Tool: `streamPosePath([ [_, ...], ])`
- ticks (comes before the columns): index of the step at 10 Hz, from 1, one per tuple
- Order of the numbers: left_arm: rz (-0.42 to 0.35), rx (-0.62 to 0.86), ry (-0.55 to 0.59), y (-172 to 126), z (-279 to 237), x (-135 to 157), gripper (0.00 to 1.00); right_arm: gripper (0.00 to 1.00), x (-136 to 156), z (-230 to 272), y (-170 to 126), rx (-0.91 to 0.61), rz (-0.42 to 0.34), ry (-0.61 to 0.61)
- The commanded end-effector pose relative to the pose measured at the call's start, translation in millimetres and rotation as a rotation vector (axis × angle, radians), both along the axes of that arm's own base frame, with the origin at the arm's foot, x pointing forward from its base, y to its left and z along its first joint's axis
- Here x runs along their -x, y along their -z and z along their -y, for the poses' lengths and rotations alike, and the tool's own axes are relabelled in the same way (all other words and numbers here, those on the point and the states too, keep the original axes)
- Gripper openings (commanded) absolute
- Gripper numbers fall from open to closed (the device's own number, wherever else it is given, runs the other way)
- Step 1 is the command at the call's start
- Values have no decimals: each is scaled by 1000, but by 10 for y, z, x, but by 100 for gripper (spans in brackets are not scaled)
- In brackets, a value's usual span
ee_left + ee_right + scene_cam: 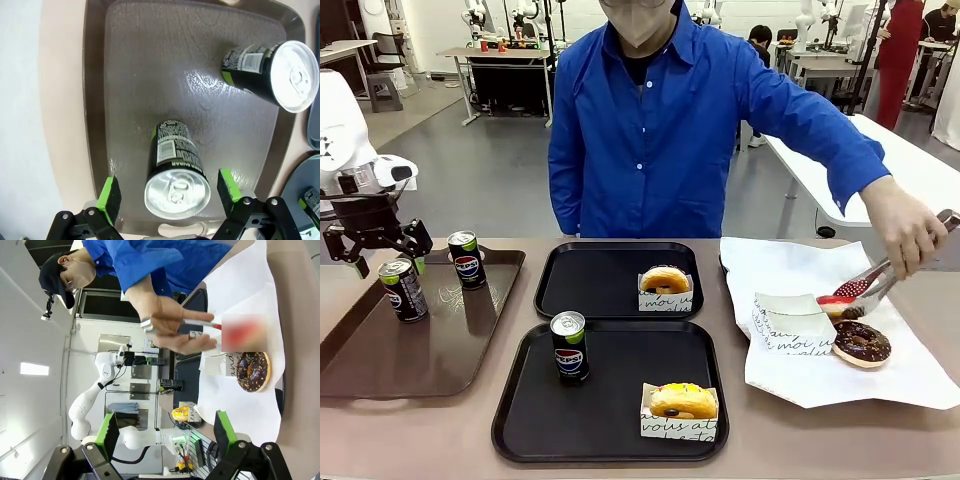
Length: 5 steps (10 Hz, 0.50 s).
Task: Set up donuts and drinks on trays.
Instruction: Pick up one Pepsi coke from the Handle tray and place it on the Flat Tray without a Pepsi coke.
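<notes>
Two Pepsi cans stand on a brown tray (390,365). My left gripper (388,262) is open just above the nearer can (403,290). In the left wrist view that can (176,170) shows from above between the green pads (110,195), which do not touch it. The other can (272,72) stands farther off. The near black tray (520,420) holds a can (569,347) and a yellow-iced donut (683,402). The far black tray (590,285) holds a golden donut (665,280). My right gripper (165,440) is open and holds nothing.
A person's hand (905,235) holds tongs on a red-iced donut (837,303) over white paper (790,265) at the right. A chocolate donut (861,343) and an empty sleeve (788,322) lie there. The second can (468,259) stands off to the right of my left gripper.
</notes>
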<state>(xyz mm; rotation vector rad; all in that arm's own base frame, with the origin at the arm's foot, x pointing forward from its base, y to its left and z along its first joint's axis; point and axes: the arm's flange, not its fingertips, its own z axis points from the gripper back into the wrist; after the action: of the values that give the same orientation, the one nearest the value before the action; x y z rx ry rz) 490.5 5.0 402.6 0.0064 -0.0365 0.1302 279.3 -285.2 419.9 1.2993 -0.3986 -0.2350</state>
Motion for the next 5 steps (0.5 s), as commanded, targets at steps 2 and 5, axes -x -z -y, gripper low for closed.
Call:
streamPosePath([
  [2, -22, -12, -1, 60, -23, -115, 100, 100, 3, -3, -7, -10, 5, -3],
  [5, -66, 9, 17, 142, -1, -152, 100, 100, 3, -3, -7, -10, 5, -3],
])
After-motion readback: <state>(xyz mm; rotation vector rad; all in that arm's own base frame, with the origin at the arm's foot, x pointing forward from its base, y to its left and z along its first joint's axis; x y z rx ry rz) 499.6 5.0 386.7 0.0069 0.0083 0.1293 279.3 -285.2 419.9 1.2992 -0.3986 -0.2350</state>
